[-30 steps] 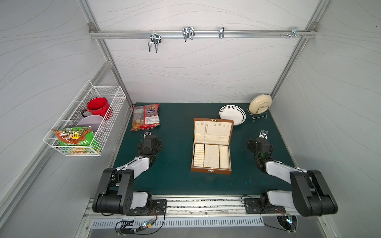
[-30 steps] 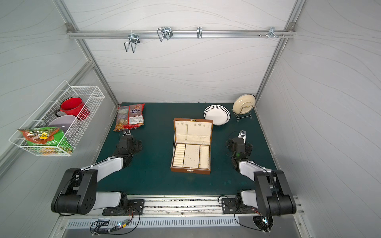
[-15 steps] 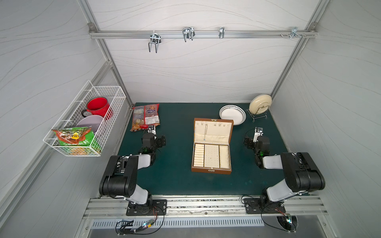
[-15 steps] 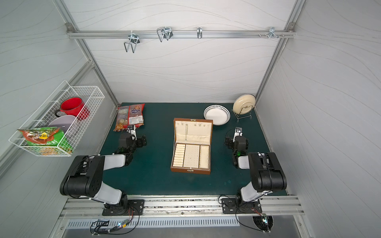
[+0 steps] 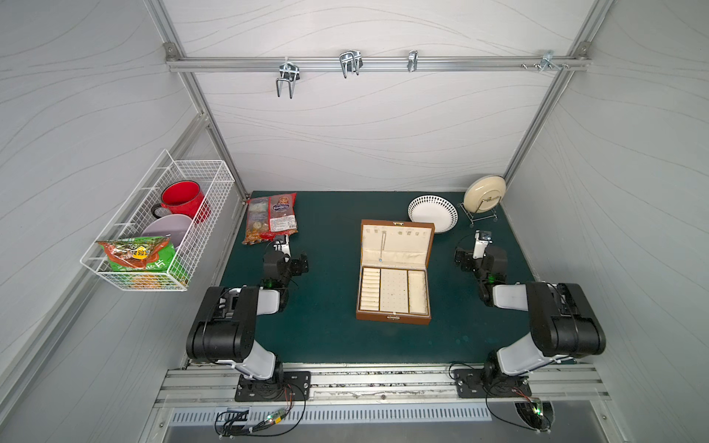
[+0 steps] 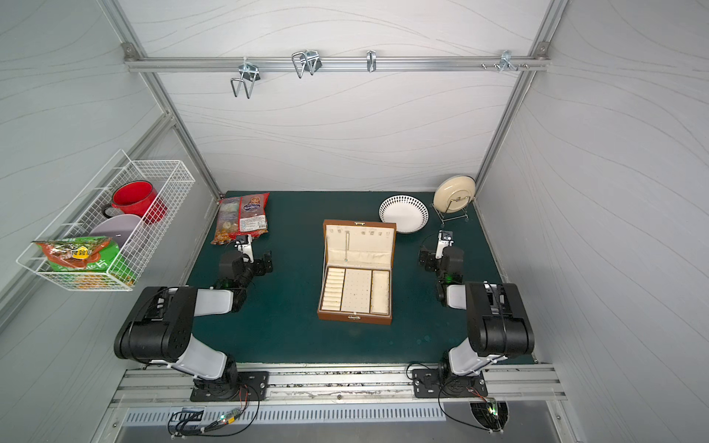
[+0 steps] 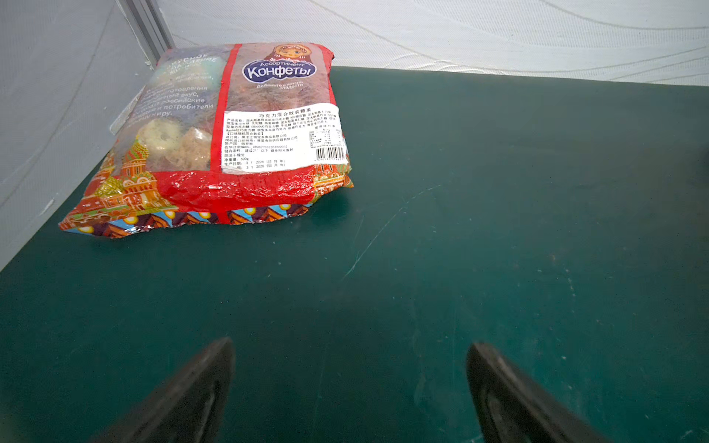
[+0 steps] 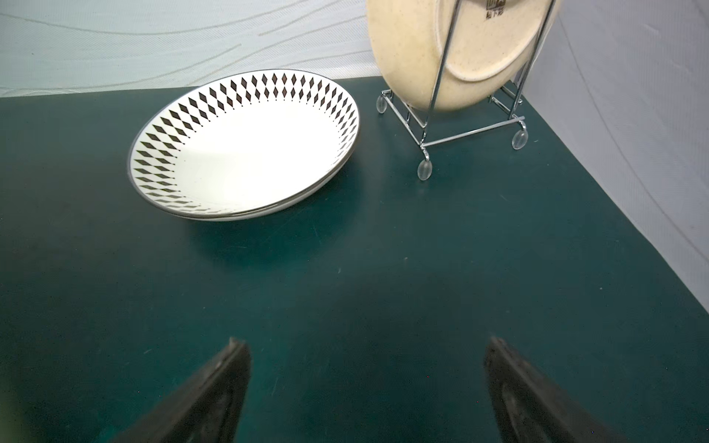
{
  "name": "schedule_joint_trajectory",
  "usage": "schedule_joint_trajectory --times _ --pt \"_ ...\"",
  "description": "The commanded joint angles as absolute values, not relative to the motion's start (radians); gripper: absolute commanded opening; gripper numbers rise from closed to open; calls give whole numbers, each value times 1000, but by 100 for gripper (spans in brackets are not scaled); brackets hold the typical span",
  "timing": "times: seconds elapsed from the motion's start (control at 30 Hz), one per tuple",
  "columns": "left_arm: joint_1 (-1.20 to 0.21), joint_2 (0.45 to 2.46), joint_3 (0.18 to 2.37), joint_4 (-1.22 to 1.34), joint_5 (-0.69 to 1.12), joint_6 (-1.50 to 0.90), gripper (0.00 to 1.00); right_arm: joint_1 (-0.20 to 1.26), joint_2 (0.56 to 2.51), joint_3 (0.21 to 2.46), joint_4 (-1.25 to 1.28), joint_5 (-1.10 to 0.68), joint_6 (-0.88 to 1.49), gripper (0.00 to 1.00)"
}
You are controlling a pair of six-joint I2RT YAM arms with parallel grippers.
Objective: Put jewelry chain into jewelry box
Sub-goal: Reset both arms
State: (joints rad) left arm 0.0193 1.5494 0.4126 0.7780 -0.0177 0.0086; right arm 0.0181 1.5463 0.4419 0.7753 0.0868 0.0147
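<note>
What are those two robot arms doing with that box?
Nothing is being held right now. The jewelry box lies open in the middle of the green table, and a thin jewelry chain already hangs inside its lid. The left gripper and right gripper are both open and empty, parked on either side, apart from the box.

The candy bag (image 7: 215, 138) carries a blue oval logo reading "Конфеты", with "Ассортимент" arched above it, under a matryoshka figure. Fainter white Cyrillic lines run down its clear panel; most are too blurred to read. A white import sticker (image 7: 282, 140) on the bag bears small Chinese print, a barcode and the weight "500g"; the date lines are too small to be sure of. The base of the cream plate (image 8: 460, 46) shows a dark stamped mark, partly cut off and illegible.
</note>
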Motion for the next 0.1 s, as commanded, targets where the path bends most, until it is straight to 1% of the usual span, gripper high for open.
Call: schedule_joint_trajectory --times 0.0,0.07 --pt "26 1553 422 835 -3 19 100 15 1554 448 760 68 28 99" --pt "26 1553 421 836 -3 18 100 15 1555 448 760 66 28 99"
